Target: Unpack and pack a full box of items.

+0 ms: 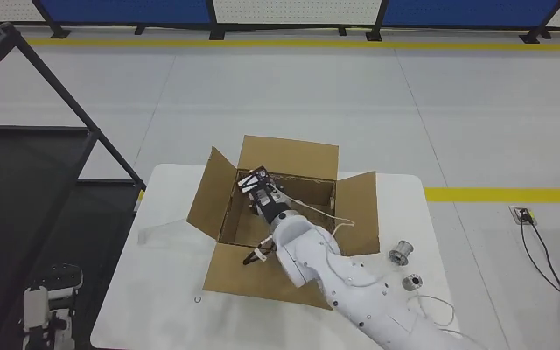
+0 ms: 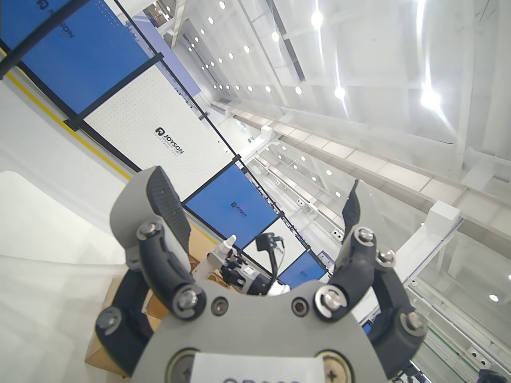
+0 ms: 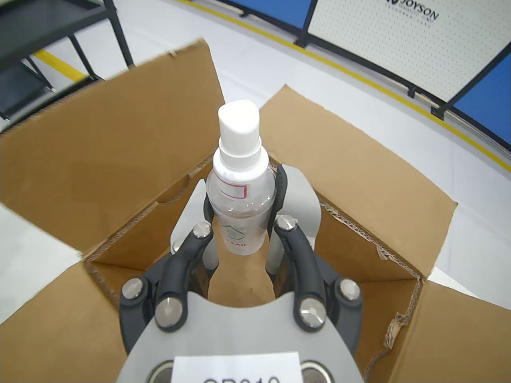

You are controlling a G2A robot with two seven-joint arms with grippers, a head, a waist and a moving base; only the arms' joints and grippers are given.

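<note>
Right hand (image 3: 243, 195) clamped round clear plastic spray bottle with white cap (image 3: 238, 149), bottle over open brown cardboard box (image 3: 119, 153) on white table (image 1: 166, 262). Left hand (image 2: 255, 197) spread wide, empty, aimed at ceiling. Two small round parts (image 1: 400, 254), possibly metal, on table beside box.
</note>
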